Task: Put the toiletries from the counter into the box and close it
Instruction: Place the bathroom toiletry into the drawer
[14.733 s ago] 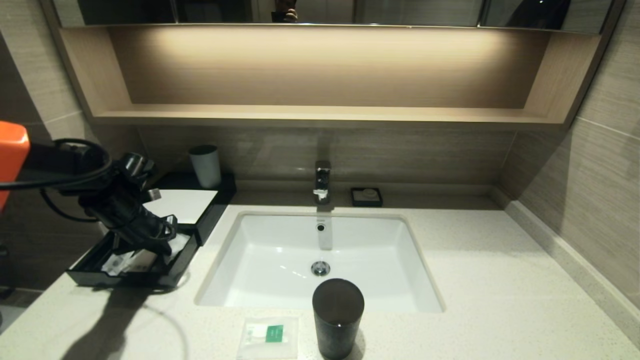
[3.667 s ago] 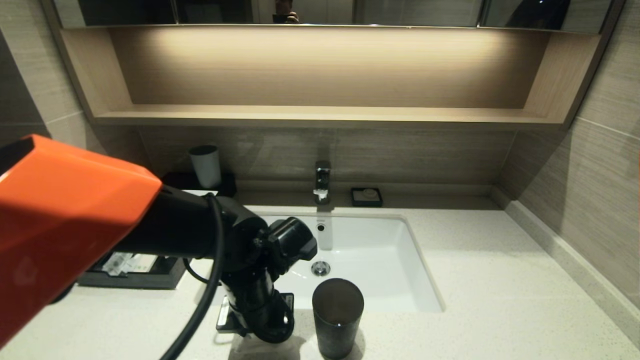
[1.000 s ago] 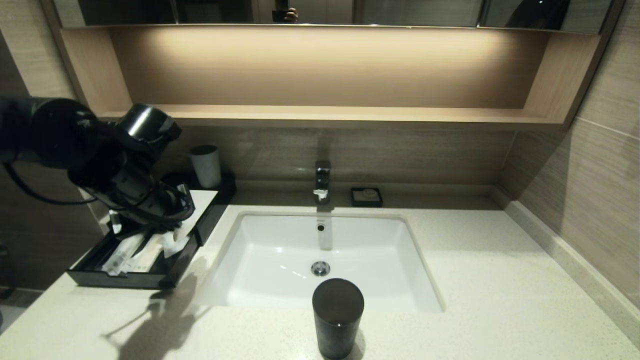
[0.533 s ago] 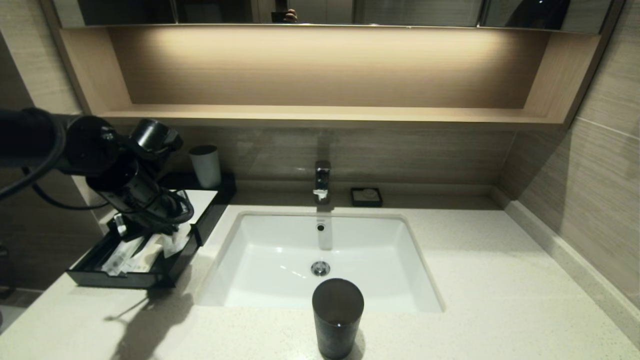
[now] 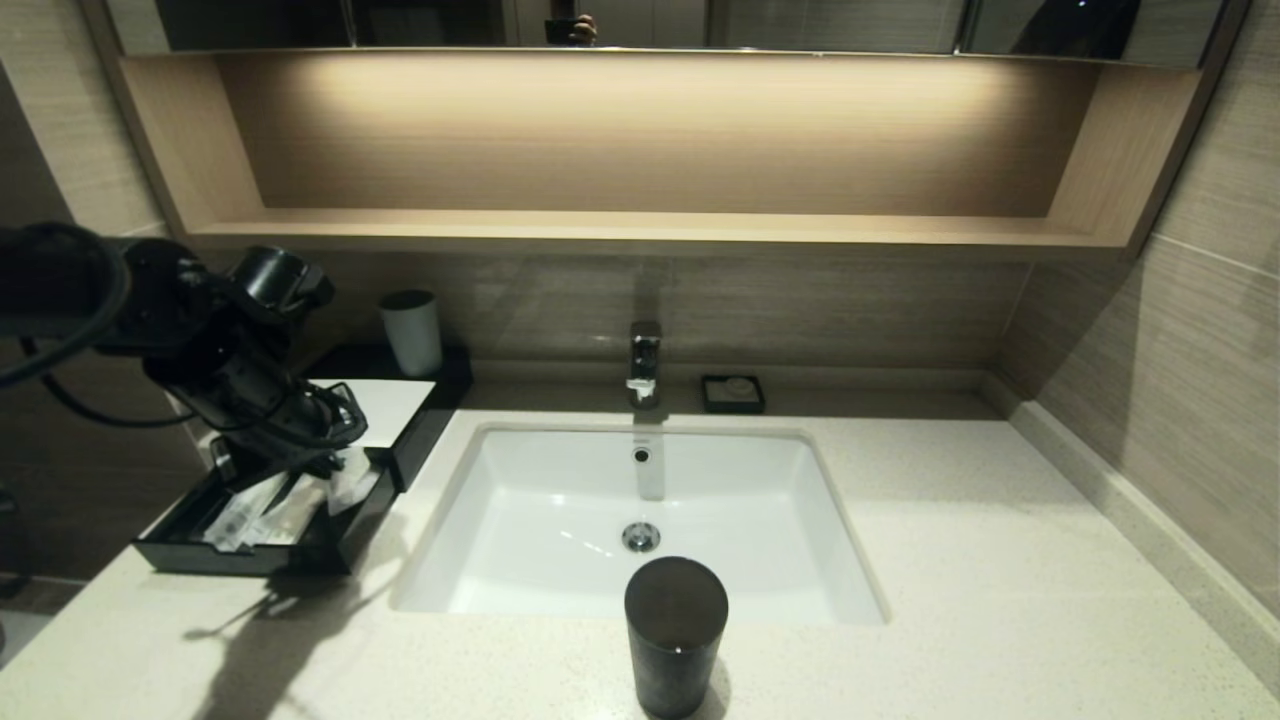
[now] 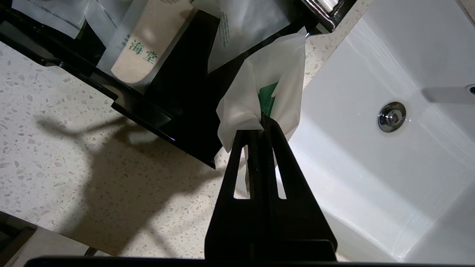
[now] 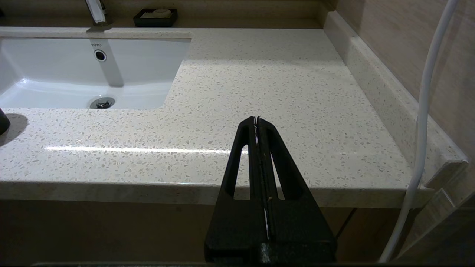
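The black box (image 5: 415, 430) stands at the left of the counter (image 5: 1000, 560) with its drawer (image 5: 240, 560) pulled out. Wrapped toiletries (image 5: 265, 505) lie in the drawer, and they also show in the left wrist view (image 6: 139, 55). My left gripper (image 5: 335, 462) hangs over the drawer's right side, shut on the white sachet with green label (image 6: 269, 89). The sachet (image 5: 350, 480) hangs crumpled at the drawer's right wall. In the left wrist view the gripper (image 6: 262, 120) pinches the sachet's edge. My right gripper (image 7: 256, 119) is shut and empty at the counter's front right edge.
A tall dark cup (image 5: 675, 635) stands at the front of the counter before the white sink (image 5: 640, 520). A white cup (image 5: 411, 332) stands on the back of the box. A tap (image 5: 645, 362) and a small black soap dish (image 5: 733, 393) are behind the sink.
My left gripper has carried the sachet from the counter's front to the drawer and has moved left and slightly down over it in the last second. The right arm has not moved.
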### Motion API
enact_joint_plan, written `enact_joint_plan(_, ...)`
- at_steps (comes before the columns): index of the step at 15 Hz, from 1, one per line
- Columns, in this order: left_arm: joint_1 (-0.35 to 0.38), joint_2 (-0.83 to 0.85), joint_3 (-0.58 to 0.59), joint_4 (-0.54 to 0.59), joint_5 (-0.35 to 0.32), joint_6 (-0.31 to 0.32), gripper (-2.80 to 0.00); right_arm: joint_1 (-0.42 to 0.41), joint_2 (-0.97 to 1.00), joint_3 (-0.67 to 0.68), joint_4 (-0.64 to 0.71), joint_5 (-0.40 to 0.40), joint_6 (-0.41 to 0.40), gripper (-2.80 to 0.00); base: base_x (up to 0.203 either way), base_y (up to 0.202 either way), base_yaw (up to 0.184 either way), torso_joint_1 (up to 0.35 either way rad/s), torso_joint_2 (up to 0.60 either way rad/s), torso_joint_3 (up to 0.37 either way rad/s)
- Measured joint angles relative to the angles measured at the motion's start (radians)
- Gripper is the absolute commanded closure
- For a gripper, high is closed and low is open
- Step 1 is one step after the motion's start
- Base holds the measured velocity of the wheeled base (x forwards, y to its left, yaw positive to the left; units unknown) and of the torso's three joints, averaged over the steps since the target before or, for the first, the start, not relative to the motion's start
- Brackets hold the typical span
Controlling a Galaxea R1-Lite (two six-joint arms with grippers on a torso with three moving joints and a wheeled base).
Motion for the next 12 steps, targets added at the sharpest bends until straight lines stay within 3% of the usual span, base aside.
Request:
enact_joint_plan(5, 0.03, 0.007, 0.003, 0.0, -0.012, 0.002, 0.0, 0.0, 0.0, 0.0, 0.0, 0.0, 0.0, 0.0, 0.0, 0.0, 0.0, 0.0, 0.0, 0.0)
enact_joint_plan(12, 0.043, 0.022, 0.011, 0.0, -0.083, 0.003, 0.0, 0.0, 0.0, 0.0, 0.0, 0.0, 0.0, 0.0, 0.0, 0.0, 0.0, 0.0, 0.0, 0.0)
